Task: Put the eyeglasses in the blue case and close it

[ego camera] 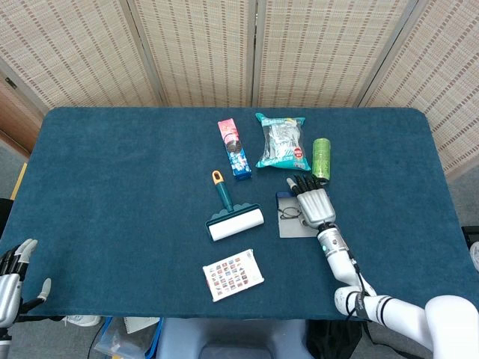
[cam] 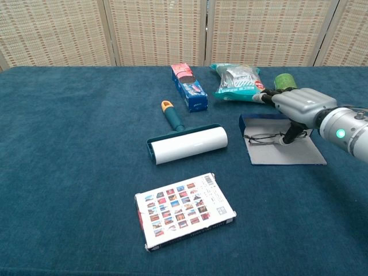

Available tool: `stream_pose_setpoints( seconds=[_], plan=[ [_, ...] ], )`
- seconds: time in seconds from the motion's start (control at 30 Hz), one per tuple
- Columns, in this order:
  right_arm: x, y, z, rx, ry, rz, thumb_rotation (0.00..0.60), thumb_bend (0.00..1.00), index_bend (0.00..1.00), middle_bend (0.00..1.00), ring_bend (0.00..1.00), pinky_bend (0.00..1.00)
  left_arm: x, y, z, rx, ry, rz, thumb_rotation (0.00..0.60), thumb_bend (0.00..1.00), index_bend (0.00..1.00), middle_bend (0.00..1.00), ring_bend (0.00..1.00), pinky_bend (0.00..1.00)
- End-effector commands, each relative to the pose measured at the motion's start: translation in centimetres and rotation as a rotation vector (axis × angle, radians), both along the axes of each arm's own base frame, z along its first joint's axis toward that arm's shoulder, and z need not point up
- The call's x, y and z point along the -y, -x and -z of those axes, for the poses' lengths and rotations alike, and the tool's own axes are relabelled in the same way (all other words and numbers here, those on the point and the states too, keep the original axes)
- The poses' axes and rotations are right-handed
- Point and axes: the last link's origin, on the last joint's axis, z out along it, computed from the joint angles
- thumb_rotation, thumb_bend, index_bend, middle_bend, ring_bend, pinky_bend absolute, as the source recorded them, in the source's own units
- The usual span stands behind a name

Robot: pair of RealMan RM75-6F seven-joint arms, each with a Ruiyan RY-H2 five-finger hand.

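The right hand is hovering over the open blue case, fingers spread, thumb touching the eyeglasses lying inside. The left hand is hanging open at the counter edge.

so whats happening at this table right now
The robot's right hand is over the open blue case, with a finger down at the eyeglasses that lie on the case's grey lining. Whether it actually pinches them is hard to tell. The case is not yet closed. The left hand hangs at the table's near edge holding nothing. A lint roller and other items sit untouched nearby.
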Motion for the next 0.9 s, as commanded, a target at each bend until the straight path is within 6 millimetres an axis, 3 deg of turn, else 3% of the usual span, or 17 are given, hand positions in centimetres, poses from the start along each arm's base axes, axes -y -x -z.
stream_pose_setpoints(
  seconds=[0.03, 0.6, 0.9],
  plan=[
    [0.7, -0.2, 0.1, -0.001, 0.011, 0.011, 0.600, 0.28, 0.00, 0.00, 0.00, 0.00, 0.1, 0.1, 0.0, 0.000, -0.001, -0.003, 0.600, 0.40, 0.00, 0.00, 0.00, 0.00],
    [3.8, -0.8, 0.6, -0.030, 0.036, 0.035, 0.600, 0.29, 0.00, 0.00, 0.00, 0.00, 0.1, 0.5, -0.1, -0.003, -0.005, -0.017, 0.600, 0.40, 0.00, 0.00, 0.00, 0.00],
    [4.1, -0.7, 0.4, -0.047, 0.032, 0.021, 0.600, 0.28, 0.00, 0.00, 0.00, 0.00, 0.0, 0.4, 0.0, -0.005, 0.000, -0.017, 0.600, 0.40, 0.00, 0.00, 0.00, 0.00]
  ],
)
